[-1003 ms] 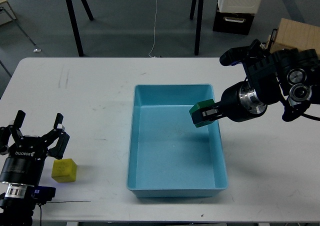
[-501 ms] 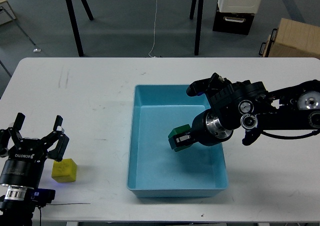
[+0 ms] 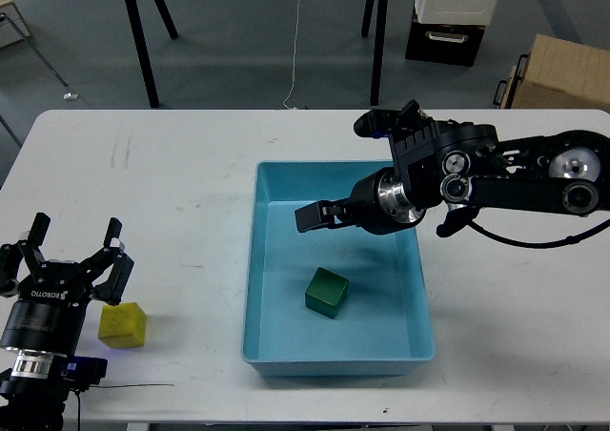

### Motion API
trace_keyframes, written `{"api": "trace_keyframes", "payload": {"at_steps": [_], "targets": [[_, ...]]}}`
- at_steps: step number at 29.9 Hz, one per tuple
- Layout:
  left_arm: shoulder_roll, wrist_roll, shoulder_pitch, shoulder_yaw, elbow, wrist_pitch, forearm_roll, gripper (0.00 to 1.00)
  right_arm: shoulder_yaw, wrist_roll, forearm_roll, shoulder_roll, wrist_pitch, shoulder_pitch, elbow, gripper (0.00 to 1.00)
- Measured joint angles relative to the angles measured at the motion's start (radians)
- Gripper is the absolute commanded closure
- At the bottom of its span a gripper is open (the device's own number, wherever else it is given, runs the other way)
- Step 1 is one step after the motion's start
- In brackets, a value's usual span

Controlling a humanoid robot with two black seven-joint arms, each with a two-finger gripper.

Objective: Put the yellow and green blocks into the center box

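A green block [image 3: 327,292] lies on the floor of the light blue box [image 3: 272,178] in the middle of the white table. My right gripper [image 3: 313,215] hangs over the box, above and a little behind the block, open and empty. A yellow block [image 3: 123,324] sits on the table at the near left. My left gripper [image 3: 71,253] is open just behind and left of the yellow block, not touching it.
The table's front edge runs close below the box and the yellow block. A thin black cable [image 3: 133,385] lies by the front left edge. Beyond the table stand black stand legs [image 3: 143,40], a cardboard box [image 3: 562,69] and a black-and-white case [image 3: 453,16].
My right gripper let go of the green block, which now lies on the box floor. The gripper has come down and moved left. The left arm has not moved.
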Motion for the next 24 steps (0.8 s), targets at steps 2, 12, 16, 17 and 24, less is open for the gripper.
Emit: {"api": "trace_keyframes", "payload": {"at_steps": [2,12,16,17,24], "targets": [[0.0,0.001,-0.004,0.0,0.0,0.0,0.0,0.0,0.081,0.002,0.087,-0.005,-0.025,0.0,-0.058,0.0],[0.0,0.003,-0.032,0.026,0.0,0.0,0.0,0.0,0.48,0.21,0.635,-0.156,-0.036,-0.155,-0.262,0.0],[0.0,0.005,-0.033,0.026,0.0,0.0,-0.001,0.0,0.683,0.277,0.79,-0.212,0.079,-0.35,-0.312,0.0],[0.0,0.005,-0.033,0.026,0.0,0.0,-0.001,0.0,0.737,0.281,0.822,-0.219,0.117,-0.405,-0.319,0.0],[0.0,0.009,-0.057,0.028,0.01,0.0,0.0,0.0,1.042,0.287,1.016,-0.255,0.196,-0.76,-0.301,0.0]]}}
